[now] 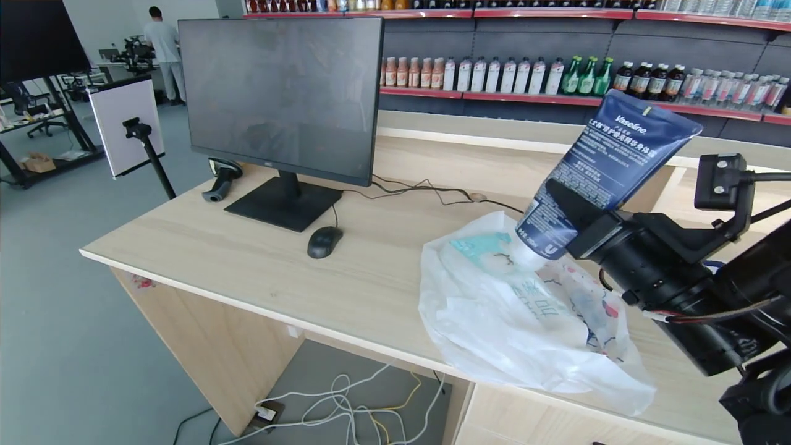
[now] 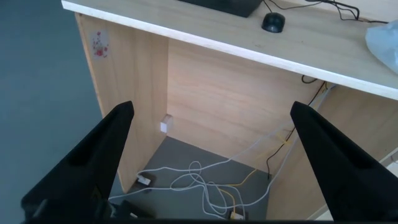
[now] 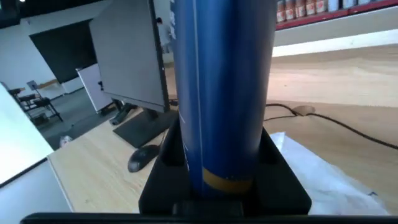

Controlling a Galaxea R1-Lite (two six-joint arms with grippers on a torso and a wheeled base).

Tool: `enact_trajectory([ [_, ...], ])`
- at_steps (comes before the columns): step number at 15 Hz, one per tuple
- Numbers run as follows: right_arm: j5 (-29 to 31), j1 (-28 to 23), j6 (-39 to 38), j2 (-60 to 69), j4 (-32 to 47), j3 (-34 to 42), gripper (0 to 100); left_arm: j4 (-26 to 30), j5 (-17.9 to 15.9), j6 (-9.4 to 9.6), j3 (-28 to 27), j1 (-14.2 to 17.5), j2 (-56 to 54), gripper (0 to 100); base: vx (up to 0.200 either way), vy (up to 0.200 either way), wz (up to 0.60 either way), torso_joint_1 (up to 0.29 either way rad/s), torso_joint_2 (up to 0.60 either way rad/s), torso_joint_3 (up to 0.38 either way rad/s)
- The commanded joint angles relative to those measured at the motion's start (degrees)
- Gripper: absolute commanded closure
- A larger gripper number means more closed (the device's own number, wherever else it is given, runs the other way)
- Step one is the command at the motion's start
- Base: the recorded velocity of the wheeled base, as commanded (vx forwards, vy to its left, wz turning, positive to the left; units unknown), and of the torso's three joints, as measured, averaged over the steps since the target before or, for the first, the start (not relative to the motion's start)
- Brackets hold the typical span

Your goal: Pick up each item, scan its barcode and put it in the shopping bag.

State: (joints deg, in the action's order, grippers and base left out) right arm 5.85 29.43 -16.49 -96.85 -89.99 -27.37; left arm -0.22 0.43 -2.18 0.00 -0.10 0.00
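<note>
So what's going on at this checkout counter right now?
The robot's right pincer is shut on a blue tube, holding it tilted, cap end down, over the white shopping bag lying on the wooden counter. The left pincer hangs open, low by the counter's front. The handheld scanner sits beside the monitor, away from the tube.

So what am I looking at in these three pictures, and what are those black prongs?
It is a two-armed robot at a shop counter. The wide picture comes from a camera on its head; the other two from cameras on its wrists. The black prongs are grippers, its hands. The right gripper is shut on a blue tube, tilted, cap end down over the white bag. The left gripper hangs open beside the counter, above floor cables. On the counter also stand a monitor, a mouse and a scanner.
</note>
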Motion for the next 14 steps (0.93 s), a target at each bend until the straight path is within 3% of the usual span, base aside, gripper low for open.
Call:
enact_trajectory([
  [1, 1.0, 2.92, -1.52, -2.81, -0.01, -0.41, 100, -0.04, 0.01, -0.02, 0.0, 0.01, 0.0, 0, 0.0, 0.0, 0.0, 0.0, 0.0, 0.0],
  [3, 6.8, 3.62, -3.72, -4.4, -0.01, -0.41, 100, -0.04, 0.01, -0.1, 0.0, 0.01, 0.0, 0, 0.0, 0.0, 0.0, 0.0, 0.0, 0.0],
  [14, 7.16, 7.31, -3.72, -3.96, -0.01, 3.64, 100, -0.04, 0.01, 0.07, 0.0, 0.01, 0.0, 0, 0.0, 0.0, 0.0, 0.0, 0.0, 0.0],
])
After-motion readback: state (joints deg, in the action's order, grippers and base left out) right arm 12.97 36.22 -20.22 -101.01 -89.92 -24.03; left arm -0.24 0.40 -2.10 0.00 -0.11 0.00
